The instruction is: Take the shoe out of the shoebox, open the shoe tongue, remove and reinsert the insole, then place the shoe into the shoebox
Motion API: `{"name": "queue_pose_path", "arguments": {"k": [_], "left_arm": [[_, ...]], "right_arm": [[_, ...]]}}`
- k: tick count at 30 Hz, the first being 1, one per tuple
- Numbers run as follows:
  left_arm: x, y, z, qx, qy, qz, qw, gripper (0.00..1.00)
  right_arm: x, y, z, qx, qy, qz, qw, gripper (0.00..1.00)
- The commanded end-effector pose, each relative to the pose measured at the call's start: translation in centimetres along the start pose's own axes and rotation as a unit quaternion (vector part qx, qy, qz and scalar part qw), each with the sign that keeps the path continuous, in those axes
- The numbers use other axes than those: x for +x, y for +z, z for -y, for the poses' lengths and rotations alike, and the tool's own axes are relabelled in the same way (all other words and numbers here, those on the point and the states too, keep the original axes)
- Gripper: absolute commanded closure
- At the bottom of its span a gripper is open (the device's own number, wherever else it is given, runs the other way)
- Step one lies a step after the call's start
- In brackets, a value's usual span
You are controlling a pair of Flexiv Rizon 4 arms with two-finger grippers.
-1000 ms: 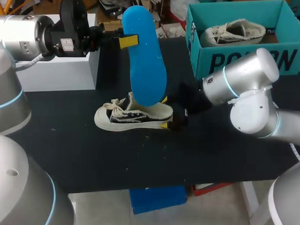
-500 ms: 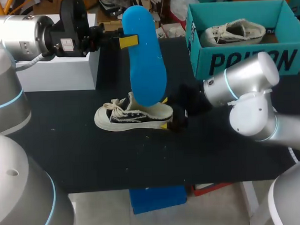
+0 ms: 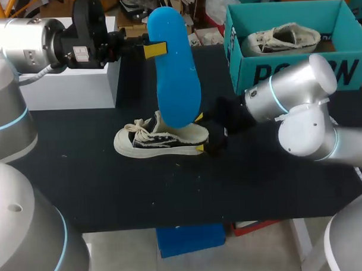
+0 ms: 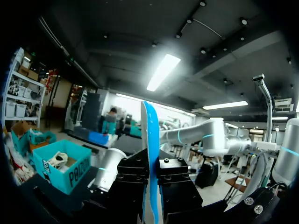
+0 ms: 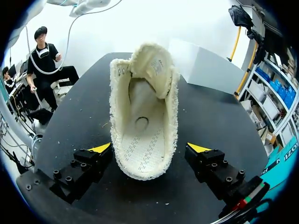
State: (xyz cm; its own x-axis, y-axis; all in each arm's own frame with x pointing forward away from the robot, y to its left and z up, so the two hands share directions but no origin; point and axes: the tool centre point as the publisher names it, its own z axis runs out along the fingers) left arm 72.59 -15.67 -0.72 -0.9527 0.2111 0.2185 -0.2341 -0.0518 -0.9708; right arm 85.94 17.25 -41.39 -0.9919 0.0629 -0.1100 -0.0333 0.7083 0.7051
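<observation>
**A:** The left gripper (image 4: pixel 153 175) is clamped on the blue insole (image 3: pixel 174 70), a finger pressing each face. The insole stands nearly upright in the air.

**B:** Where's its lower end?

**A:** High in the air above the sneaker (image 3: pixel 160 139). It doesn't touch.

**B:** And the sneaker itself?

**A:** It's flat on its sole on the black table (image 3: pixel 111 185), out of the box, with the laces loose at the toe end.

**B:** The right gripper (image 5: pixel 149 149) sits at the heel, doesn't it?

**A:** Yes, jaws spread wide, one yellow-tipped finger on each side of the heel. There's a gap on both sides, so it grips nothing.

**B:** The teal shoebox (image 3: pixel 298 72)?

**A:** Far right of the table, open on top, with a second cream shoe (image 3: pixel 281 38) lying inside
</observation>
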Motion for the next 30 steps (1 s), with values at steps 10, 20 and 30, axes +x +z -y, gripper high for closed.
{"name": "queue_pose_path", "arguments": {"k": [10,20,30], "left_arm": [[0.0,0.1,-0.1,0.000,0.001,0.002,1.000,1.00],[0.0,0.1,-0.1,0.000,0.001,0.002,1.000,1.00],[0.0,0.1,-0.1,0.000,0.001,0.002,1.000,1.00]], "right_arm": [[-3.1,-3.3,-3.8,0.251,-0.023,-0.073,0.965,0.00],[-4.6,-1.3,-5.8,0.338,-0.034,-0.089,0.936,0.00],[-5.0,0.5,-6.7,0.375,-0.038,-0.092,0.922,0.00]]}}
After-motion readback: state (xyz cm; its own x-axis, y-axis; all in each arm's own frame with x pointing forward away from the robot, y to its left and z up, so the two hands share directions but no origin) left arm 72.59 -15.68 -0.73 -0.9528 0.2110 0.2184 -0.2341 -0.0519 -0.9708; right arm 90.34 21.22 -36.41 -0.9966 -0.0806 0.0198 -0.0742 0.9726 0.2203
